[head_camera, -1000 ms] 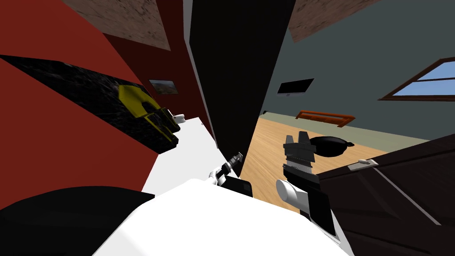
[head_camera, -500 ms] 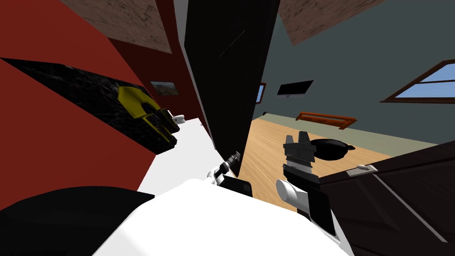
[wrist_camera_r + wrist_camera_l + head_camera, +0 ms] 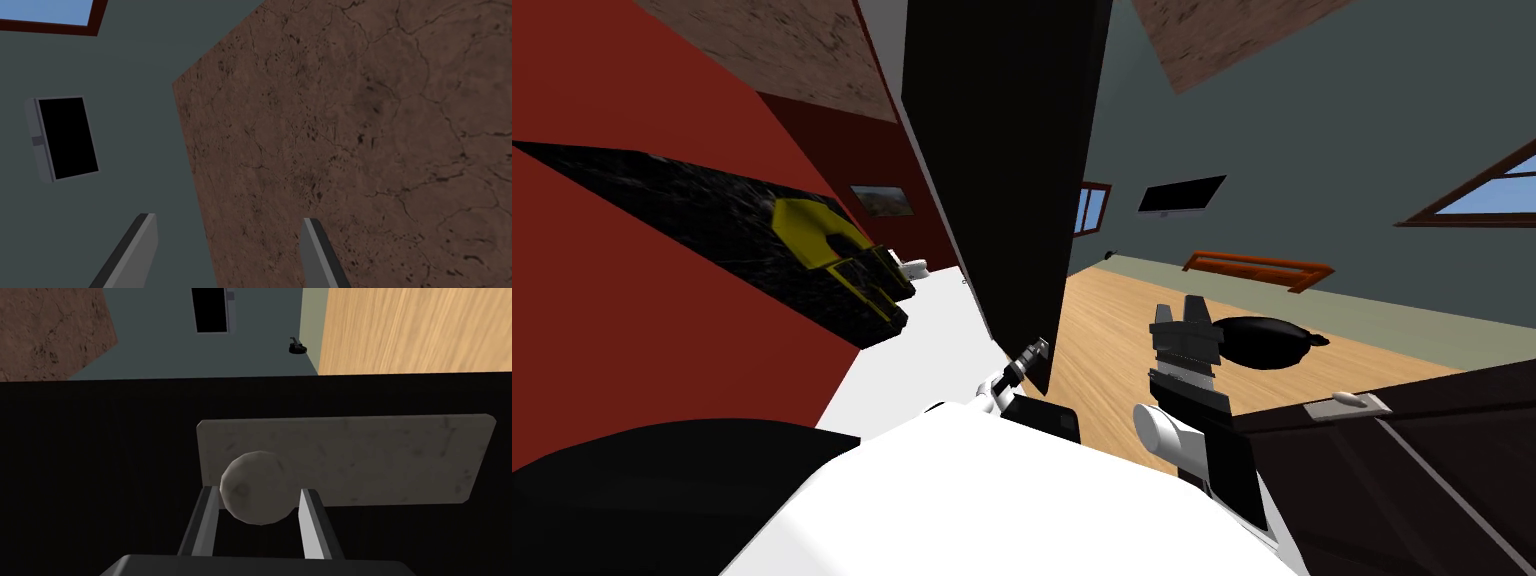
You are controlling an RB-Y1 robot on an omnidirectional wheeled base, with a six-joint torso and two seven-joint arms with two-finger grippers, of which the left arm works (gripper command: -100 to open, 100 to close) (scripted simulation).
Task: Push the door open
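The door (image 3: 1007, 200) stood ajar straight ahead, its free edge toward me. The left gripper (image 3: 259, 490) was clamped on the knob (image 3: 250, 503), fingers pressing its sides just off the plate (image 3: 350, 458). The right gripper (image 3: 1184, 308) hung beside it, fingers apart. I judged the push part done; the next move called for driving the knob forward along the door's arc, wrist following. The floor (image 3: 1132, 330) beyond the edge looked open. A black object (image 3: 1262, 340) lay farther out, and a dark panel (image 3: 1412, 470) crowded the right arm.
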